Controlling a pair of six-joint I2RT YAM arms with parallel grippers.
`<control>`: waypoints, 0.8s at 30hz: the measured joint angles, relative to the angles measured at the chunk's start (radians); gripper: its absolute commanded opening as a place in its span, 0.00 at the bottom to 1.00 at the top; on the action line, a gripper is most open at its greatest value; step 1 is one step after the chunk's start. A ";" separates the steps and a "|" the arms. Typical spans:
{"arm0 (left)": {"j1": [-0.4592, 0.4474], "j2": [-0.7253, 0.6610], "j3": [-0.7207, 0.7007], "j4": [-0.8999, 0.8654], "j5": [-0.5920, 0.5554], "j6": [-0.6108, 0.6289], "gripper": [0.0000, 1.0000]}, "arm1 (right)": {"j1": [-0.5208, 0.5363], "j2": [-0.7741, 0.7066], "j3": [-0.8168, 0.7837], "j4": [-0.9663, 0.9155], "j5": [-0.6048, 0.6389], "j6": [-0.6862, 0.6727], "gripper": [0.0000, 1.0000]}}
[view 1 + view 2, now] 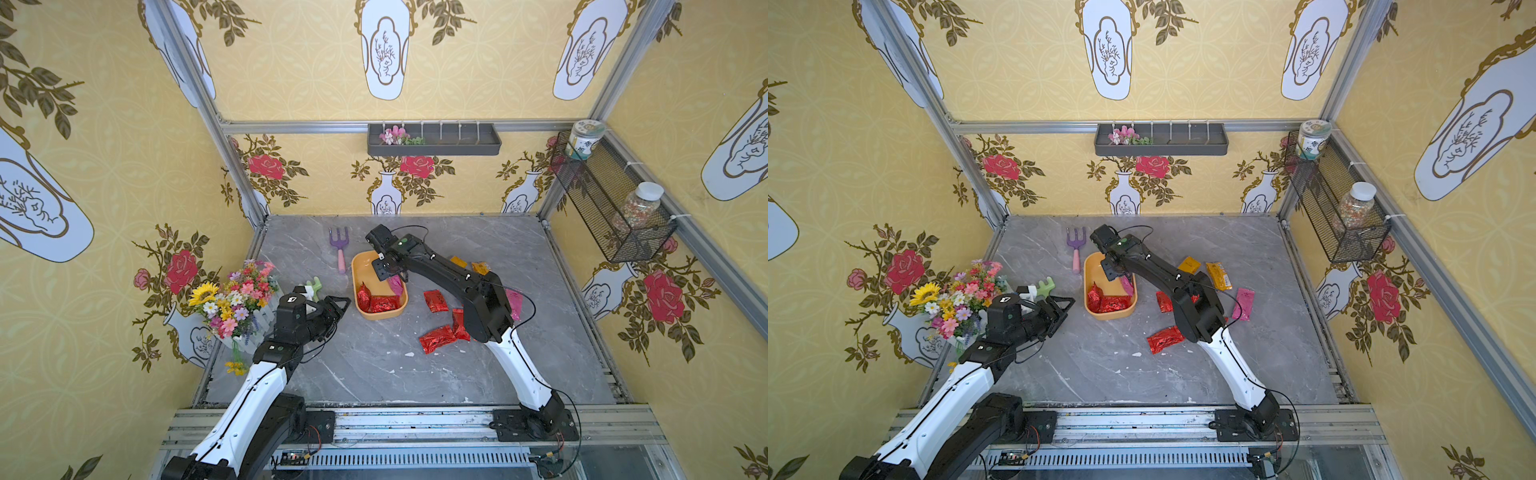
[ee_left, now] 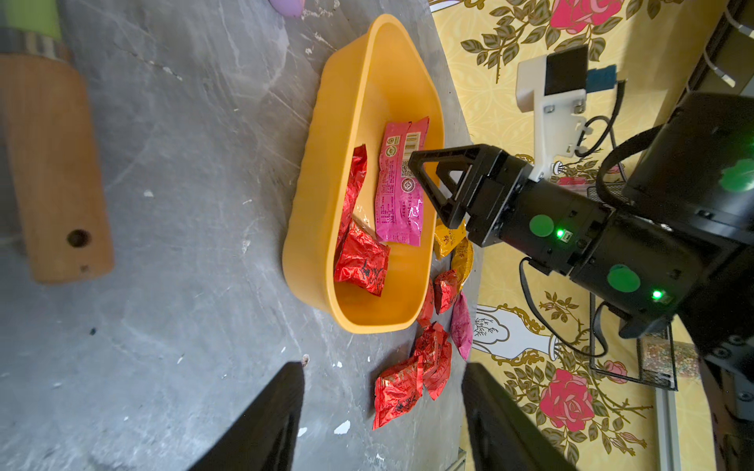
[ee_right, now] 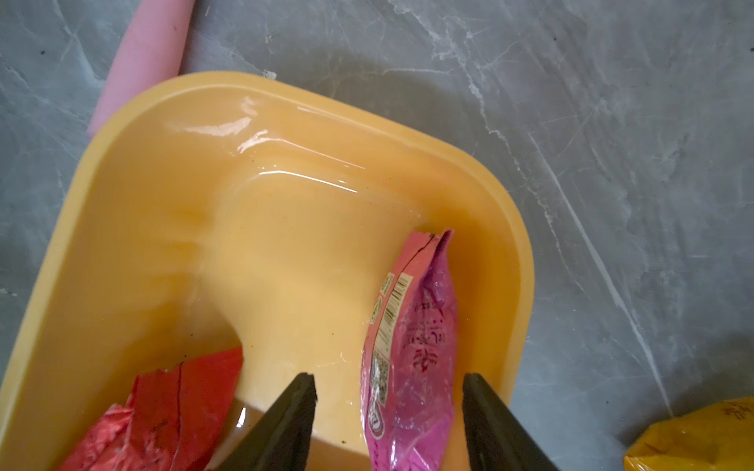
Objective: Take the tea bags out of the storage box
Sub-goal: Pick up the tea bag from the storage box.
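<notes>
Right claw open astride a pink sachet in the yellow box

By the flowers the left gripper hangs released. The storage box at mid-table holds red tea bags and a pink tea bag, which the right gripper straddles unclenched. Further right, loose sachets lie on the table.

Grey marble tabletop: storage box, loose tea bags right of it, purple rake, flower bunch.

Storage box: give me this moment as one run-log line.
right gripper: open around pink tea bag in storage box | left gripper: open, empty, apart from box | red tea bags: in box
</notes>
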 measured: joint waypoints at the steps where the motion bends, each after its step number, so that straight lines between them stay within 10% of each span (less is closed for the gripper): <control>1: 0.000 0.000 0.000 0.000 0.000 0.000 0.67 | 0.000 0.003 0.003 0.000 -0.002 0.000 0.63; 24: 0.000 0.002 -0.003 -0.017 0.004 0.002 0.67 | 0.065 0.084 0.051 0.006 0.094 0.020 0.59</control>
